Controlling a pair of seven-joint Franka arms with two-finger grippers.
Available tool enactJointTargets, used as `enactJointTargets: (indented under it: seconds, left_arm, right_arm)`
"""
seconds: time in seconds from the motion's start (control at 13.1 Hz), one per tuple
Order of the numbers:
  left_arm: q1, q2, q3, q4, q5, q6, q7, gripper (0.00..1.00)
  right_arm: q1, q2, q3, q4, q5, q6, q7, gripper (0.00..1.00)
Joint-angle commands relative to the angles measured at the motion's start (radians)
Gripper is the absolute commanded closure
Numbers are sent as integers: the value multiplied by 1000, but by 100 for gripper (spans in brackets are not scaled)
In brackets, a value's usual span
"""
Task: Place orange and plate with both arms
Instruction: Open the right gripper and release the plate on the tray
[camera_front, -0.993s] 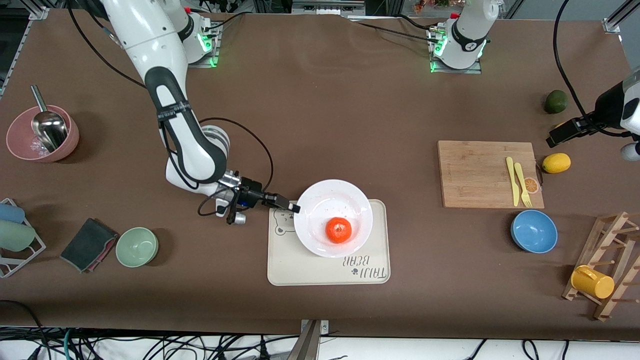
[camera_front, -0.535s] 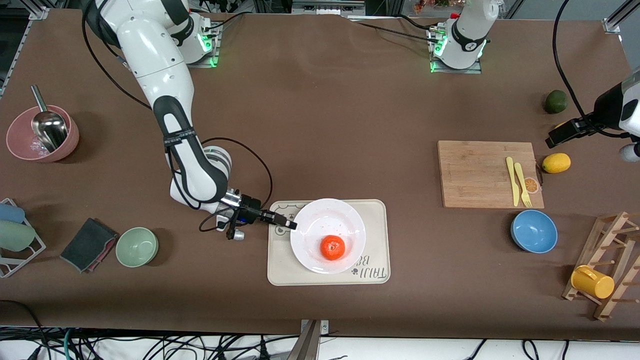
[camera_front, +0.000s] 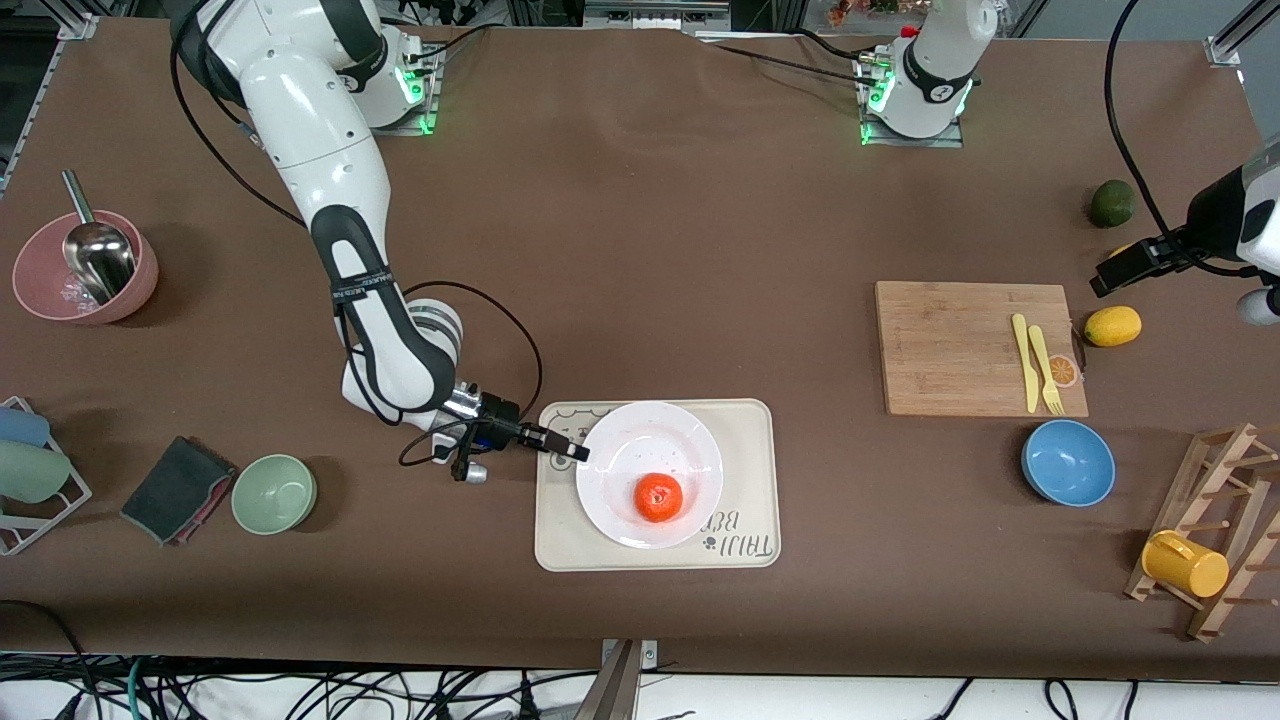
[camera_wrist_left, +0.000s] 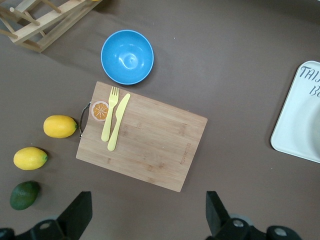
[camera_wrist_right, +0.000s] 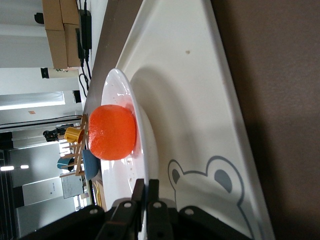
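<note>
We can read one printed text: "TAIJI BEAR" in dark letters with a small paw mark, on the beige tray (camera_front: 745, 520), just beside the white plate (camera_front: 610, 445) and upside down to the front camera. The left wrist view shows its start, "TAI" over "B". Small lettering on the right arm's black band (camera_front: 352, 285) is unreadable.

blue bowl (camera_front: 1068, 462), cutting board (camera_front: 960, 348), lemon (camera_front: 1112, 326), yellow mug (camera_front: 1185, 564)
</note>
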Motion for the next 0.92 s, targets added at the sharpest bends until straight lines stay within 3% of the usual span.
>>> enactJointTargets:
  seconds: [0.0, 0.15, 0.84]
  left_arm:
    - [-6, 12, -1, 27, 18, -8, 1, 0]
    - [-6, 12, -1, 27, 18, -8, 0, 0]
    - [-9, 11, -1, 27, 18, -8, 0, 0]
  right_arm:
    - [5, 24, -1, 39, 9, -5, -1, 84]
    - [5, 19, -1, 40, 9, -5, 11, 0]
    - [0, -44, -2, 39, 9, -6, 13, 0]
